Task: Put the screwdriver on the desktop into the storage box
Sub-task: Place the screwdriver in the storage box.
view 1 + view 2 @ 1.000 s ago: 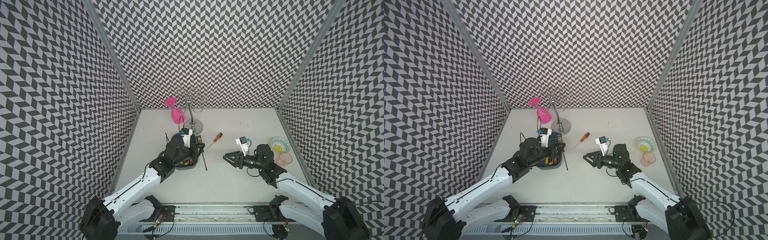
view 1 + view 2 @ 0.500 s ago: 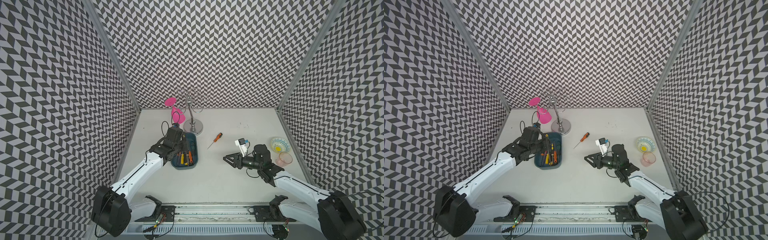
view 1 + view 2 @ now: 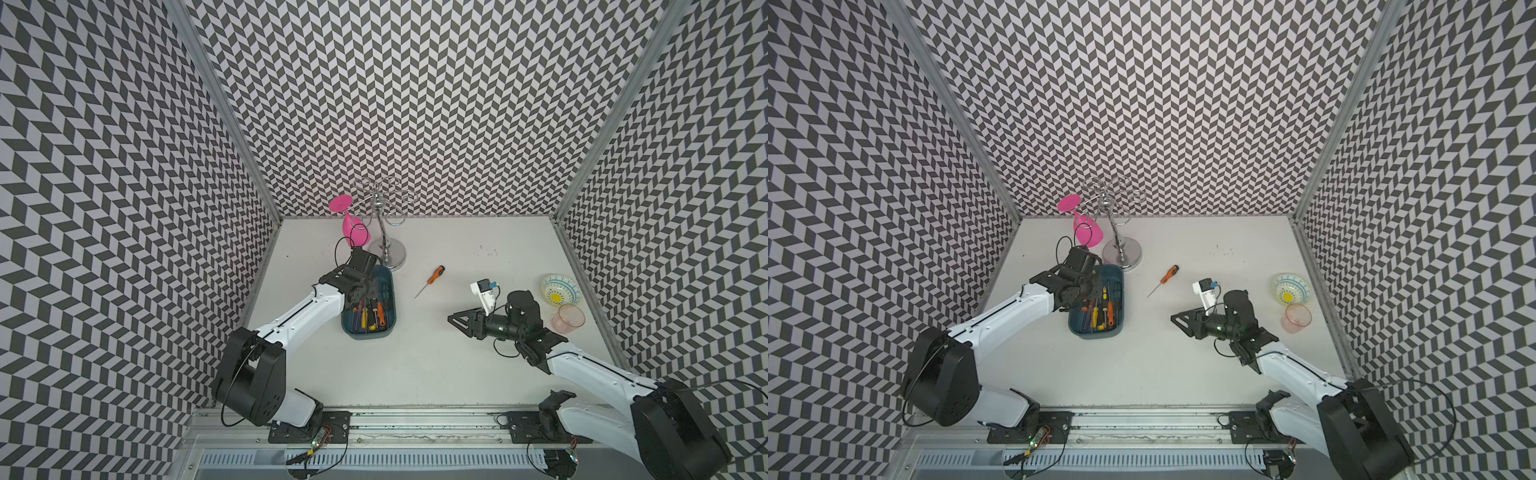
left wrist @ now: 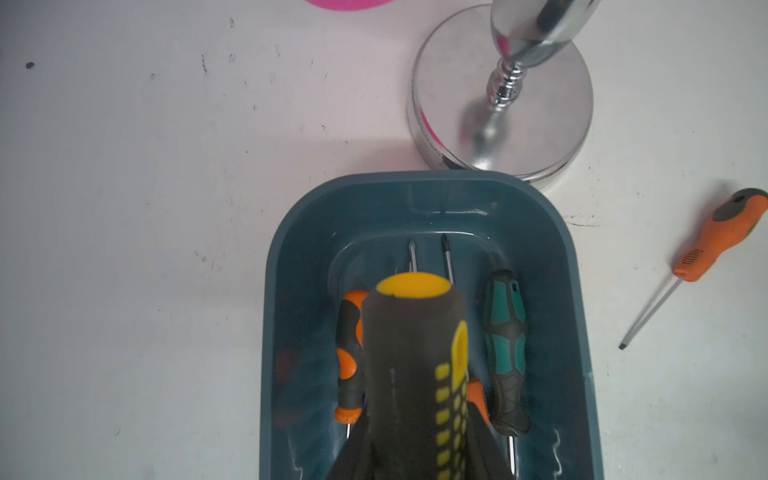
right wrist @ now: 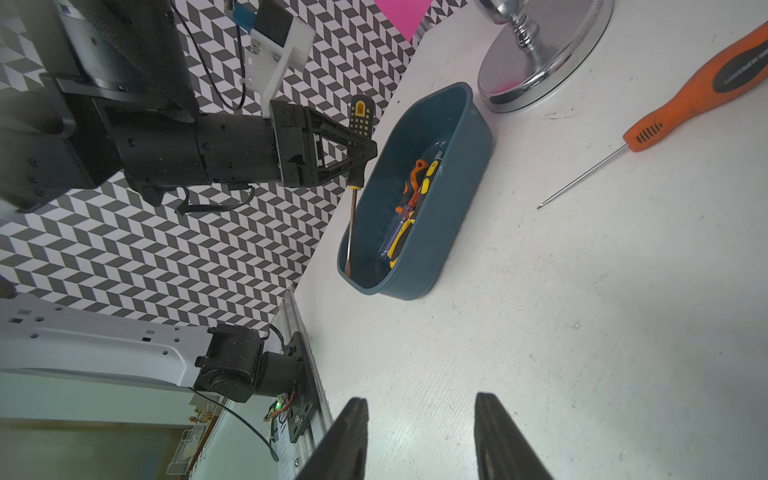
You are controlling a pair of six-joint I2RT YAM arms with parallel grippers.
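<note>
Left gripper [image 5: 362,145] pinching black-and-yellow screwdriver [image 5: 360,118] by its handle, shaft dipping into the teal storage box [image 5: 465,137] just beneath. Orange screwdriver [image 3: 434,277], grey end cap, thin shaft, lies on table [image 3: 457,357] ahead of right gripper [image 5: 420,399], apart from it. Right gripper spread, empty.

Left arm [image 3: 299,320] and right arm [image 3: 594,368] are showing white shells, black joints; black cables [image 3: 336,254] are looping at wrists; right gripper [image 3: 455,322], centre-right, is showing black triangular fingers.
</note>
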